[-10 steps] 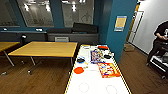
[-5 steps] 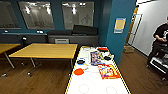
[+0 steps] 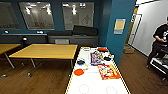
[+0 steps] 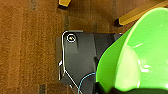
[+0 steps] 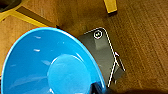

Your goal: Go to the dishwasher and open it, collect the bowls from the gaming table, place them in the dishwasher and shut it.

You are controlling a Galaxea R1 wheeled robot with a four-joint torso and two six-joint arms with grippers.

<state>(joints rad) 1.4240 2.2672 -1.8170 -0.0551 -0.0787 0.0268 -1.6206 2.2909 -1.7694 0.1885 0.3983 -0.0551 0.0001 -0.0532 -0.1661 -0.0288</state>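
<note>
Carrying is the step in hand, as I judge it: each arm has a bowl while the robot stands at the near end of the long white-topped gaming table with pale yellow edging (image 3: 75, 85).

In the left wrist view the large green plastic bowl (image 4: 140, 55) hangs over the brown wooden floor (image 4: 27, 50) with nothing under it. The left gripper (image 4: 105, 89) shows as a dark piece at the bowl's rim, so its jaws seem to be pinching that rim. In the right wrist view the round blue plastic bowl (image 5: 50, 67) is in the same state. The right gripper (image 5: 98, 88) sits dark at its rim with the jaws apparently pinched on it, above the floor and close to a yellow table leg (image 5: 110, 6).

To do this well, both bowls should be kept level and steady. The arms should be held in, away from the yellow legs and the tabletop's edge, since a rim pinch could slip at a knock.

On the tabletop lie a small orange bowl (image 3: 79, 72), a darker blue one (image 3: 80, 61), a black bowl (image 3: 107, 58) and a red one (image 3: 102, 49), all well apart from both jaws, around the colourful board-game sheets (image 3: 108, 71). A plain yellow table (image 3: 45, 51) stands to the left, and a person (image 3: 160, 42) is at the far right.
</note>
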